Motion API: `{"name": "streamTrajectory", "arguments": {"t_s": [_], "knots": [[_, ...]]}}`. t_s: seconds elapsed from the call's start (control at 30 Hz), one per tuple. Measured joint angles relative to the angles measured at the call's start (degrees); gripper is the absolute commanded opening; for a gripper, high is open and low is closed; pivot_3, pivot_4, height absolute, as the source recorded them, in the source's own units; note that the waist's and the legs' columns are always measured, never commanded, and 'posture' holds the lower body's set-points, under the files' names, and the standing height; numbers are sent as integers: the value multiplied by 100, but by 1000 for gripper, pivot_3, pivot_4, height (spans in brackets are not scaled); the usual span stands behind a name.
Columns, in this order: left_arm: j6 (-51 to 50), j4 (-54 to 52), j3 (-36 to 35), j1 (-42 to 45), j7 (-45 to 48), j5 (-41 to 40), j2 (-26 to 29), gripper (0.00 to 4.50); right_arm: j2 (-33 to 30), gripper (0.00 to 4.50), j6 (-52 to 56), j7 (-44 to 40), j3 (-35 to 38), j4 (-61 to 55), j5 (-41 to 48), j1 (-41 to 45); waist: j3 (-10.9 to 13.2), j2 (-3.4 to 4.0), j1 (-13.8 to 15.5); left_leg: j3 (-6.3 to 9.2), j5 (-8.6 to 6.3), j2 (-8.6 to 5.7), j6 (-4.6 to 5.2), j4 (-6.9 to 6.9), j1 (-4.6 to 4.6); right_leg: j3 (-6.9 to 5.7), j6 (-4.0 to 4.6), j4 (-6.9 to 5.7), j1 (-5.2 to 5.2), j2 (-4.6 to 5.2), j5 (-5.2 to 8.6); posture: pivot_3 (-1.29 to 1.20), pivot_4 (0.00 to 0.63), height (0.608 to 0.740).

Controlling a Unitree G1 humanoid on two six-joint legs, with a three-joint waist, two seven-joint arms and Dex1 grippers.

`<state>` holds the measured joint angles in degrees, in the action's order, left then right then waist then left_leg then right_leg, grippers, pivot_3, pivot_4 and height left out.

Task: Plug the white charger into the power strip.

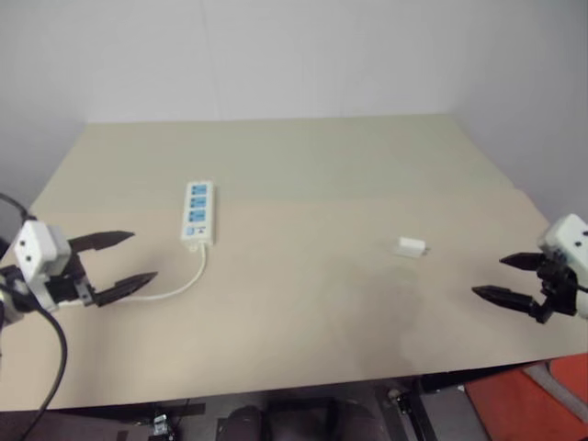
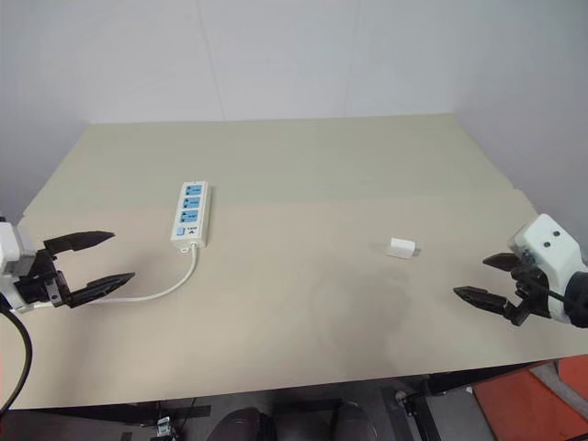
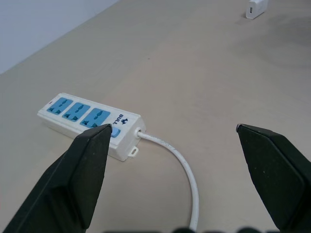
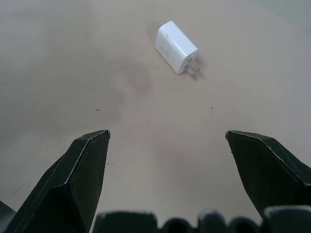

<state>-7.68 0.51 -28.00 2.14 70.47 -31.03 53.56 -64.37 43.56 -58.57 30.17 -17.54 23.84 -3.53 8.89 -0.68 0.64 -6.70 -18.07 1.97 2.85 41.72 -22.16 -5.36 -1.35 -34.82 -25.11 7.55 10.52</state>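
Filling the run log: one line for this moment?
left gripper open | right gripper open | white charger lying unplugged | power strip sockets free

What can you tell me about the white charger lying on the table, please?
The white charger is a small, plain rectangular block of smooth white plastic with rounded edges and two short metal prongs at one end. It lies on its side on the bare tan table, unplugged, well away from the power strip. Nothing touches it; the open right pincer is nearer to it than the left one, but clear of it.
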Motion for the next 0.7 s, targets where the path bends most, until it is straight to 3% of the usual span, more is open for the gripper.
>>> {"name": "streamTrajectory", "arguments": {"t_s": [0.53, 0.7], "knots": [[-344, -242, 227, 247, -285, -64, -195, 4465, 180, 4500, 261, 218, 76, -335, 53, -198, 0, 0, 0, 0, 0, -3, 0, 0, 3, 1, -1, -1, 3, 0, 0, 0, 150, 740], [-341, -511, 224, 287, -1606, 293, -926, 4465, 191, 4500, 233, 294, -29, -209, 50, 38, 1, -2, 2, 1, 0, -7, 0, 1, 12, 4, 0, 1, 15, 0, -2, 0, 150, 740]]}}
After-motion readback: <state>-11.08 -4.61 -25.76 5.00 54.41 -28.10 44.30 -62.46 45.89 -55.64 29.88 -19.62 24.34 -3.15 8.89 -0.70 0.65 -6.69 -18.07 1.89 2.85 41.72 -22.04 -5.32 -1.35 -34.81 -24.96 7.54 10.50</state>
